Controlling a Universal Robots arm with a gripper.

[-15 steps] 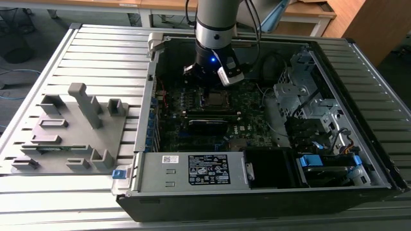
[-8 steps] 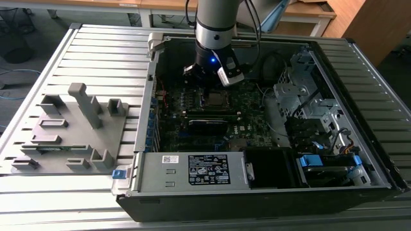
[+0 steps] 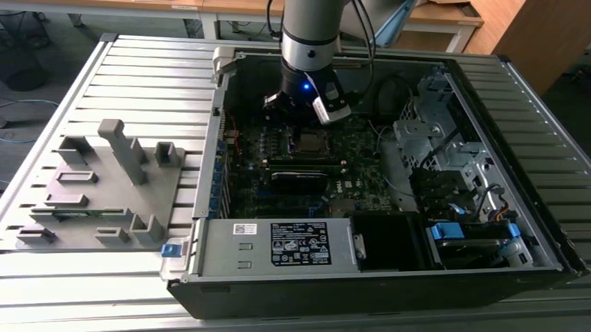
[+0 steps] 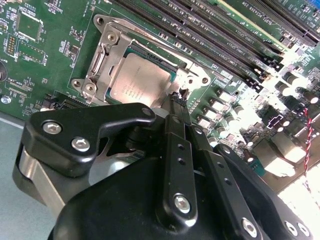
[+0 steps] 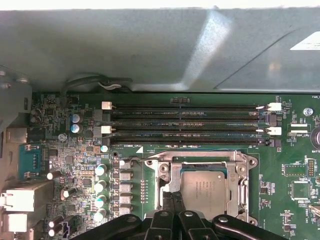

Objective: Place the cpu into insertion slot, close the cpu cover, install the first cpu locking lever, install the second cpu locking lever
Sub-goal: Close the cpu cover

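The cpu [image 4: 140,80] sits in the slot [image 4: 155,55], cover [image 4: 100,65] framing it, in both wrist views; the hand [image 4: 176,100], pinched shut on nothing, hides the slot's nearest edge. The exterior view adds the arm [image 3: 309,34] above the case [image 3: 205,180].

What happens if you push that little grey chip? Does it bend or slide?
The cpu probably won't bend: its top looks like stiff, flat metal. It likely won't slide, since the silver cover frames it closely. Being flat and square, it shouldn't roll.
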